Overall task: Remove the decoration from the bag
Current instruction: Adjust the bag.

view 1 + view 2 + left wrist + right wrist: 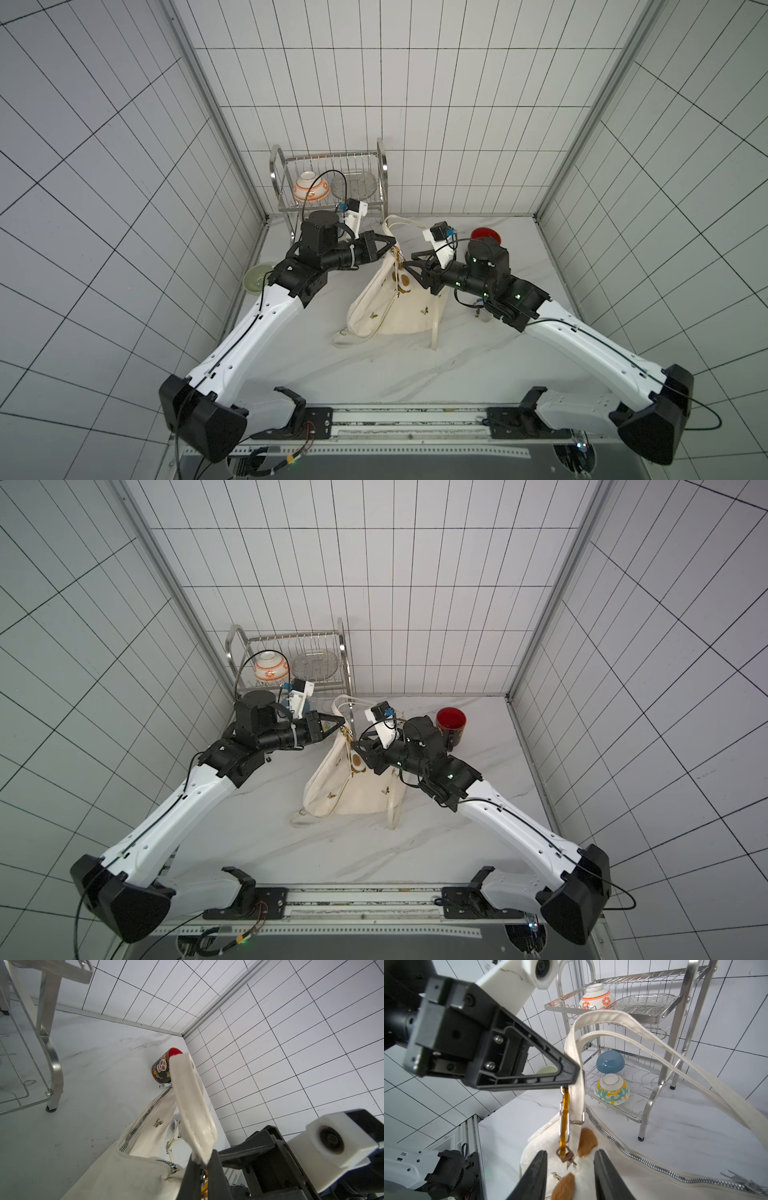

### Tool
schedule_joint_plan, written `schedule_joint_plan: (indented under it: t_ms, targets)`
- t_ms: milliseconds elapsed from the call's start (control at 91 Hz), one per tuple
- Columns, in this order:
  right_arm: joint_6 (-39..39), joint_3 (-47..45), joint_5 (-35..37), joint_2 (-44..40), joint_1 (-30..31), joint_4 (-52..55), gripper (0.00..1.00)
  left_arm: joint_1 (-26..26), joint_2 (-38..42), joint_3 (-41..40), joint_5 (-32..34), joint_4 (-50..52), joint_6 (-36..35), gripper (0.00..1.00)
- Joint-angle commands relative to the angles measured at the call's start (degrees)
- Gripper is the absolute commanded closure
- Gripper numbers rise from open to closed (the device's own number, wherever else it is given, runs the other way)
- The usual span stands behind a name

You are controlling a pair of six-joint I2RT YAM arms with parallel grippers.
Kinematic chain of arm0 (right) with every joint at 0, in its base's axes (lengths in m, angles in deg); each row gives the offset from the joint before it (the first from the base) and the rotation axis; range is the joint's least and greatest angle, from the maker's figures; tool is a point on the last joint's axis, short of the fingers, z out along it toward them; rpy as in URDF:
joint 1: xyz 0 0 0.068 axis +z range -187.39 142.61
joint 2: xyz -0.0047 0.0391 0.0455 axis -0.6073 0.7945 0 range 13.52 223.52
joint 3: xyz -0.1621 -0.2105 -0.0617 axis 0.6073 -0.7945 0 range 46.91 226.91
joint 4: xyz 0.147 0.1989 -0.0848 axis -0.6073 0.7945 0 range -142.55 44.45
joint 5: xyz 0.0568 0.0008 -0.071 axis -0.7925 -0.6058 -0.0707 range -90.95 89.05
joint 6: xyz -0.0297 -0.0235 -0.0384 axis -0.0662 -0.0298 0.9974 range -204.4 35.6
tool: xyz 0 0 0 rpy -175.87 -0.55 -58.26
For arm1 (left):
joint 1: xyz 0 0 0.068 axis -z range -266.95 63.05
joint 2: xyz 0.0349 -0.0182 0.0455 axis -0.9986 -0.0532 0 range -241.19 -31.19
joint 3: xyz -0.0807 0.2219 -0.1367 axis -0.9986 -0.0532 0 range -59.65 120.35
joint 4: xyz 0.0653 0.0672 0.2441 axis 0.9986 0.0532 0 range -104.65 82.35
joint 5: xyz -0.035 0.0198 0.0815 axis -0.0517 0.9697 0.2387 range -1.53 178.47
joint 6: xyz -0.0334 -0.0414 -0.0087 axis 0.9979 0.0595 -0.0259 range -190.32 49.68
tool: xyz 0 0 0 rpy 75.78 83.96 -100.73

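BAG DECORATION REMOVAL: HANDLING AND HOLD POINTS

The table carries the bag at its middle, between my two arms and in front of the dish rack. The bag is soft cream cloth. I judge it light and limp, so it will sag and follow any pull unless one end is held up. Its lower part rests on the table; its upper corner is raised.

The strap is flat stitched webbing, firm enough to pinch. My left pincer is closed on it just above the buckle at the strap's foot, and this hold lifts the corner.

The decoration is a small white and brown plush piece lying against the bag's face. It looks squashy and poor to grip.

The clip, a gold snap hook, hangs beside the strap with the decoration at its lower end. What its upper end hooks onto is hidden. It looks rigid and smooth, and I judge its lower end the place to take hold. My right pincer stands with jaws apart, one on each side of that lower end, touching nothing that I can see
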Motion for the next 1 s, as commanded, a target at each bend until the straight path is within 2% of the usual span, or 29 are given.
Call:
schedule_joint_plan:
  t_ms: [0,176,231,462,737,857,989]
  targets:
    - [-1.5,1.1,0.8,1.1,0.4,-3.3,0.65,0.9,1.2,1.6,5.4,1.9,-2.0,1.0]
    - [-5.2,0.2,-3.0,2.4,0.1,-6.2,0.82,1.7,1.5,1.8,6.5,1.7,-1.6,1.0]
    - [-5.8,0.2,-4.3,2.5,0.0,-6.8,0.84,1.8,1.6,1.6,7.2,1.7,-1.3,1.0]
    - [-9.2,-1.1,-9.4,3.4,-0.4,-7.9,0.85,2.2,2.3,0.2,6.1,0.0,0.6,1.0]
    - [-7.6,-0.2,-6.6,4.0,-0.8,-3.2,0.73,2.2,3.5,-1.7,4.9,-2.2,2.6,1.0]
    - [-8.3,-0.7,-8.0,4.1,-1.4,-4.0,0.79,2.5,3.3,-1.7,4.2,-3.1,3.2,1.0]
    - [-9.5,-2.5,-9.6,2.8,-2.9,-6.1,0.79,2.5,3.1,-1.4,3.8,-3.1,3.5,1.0]
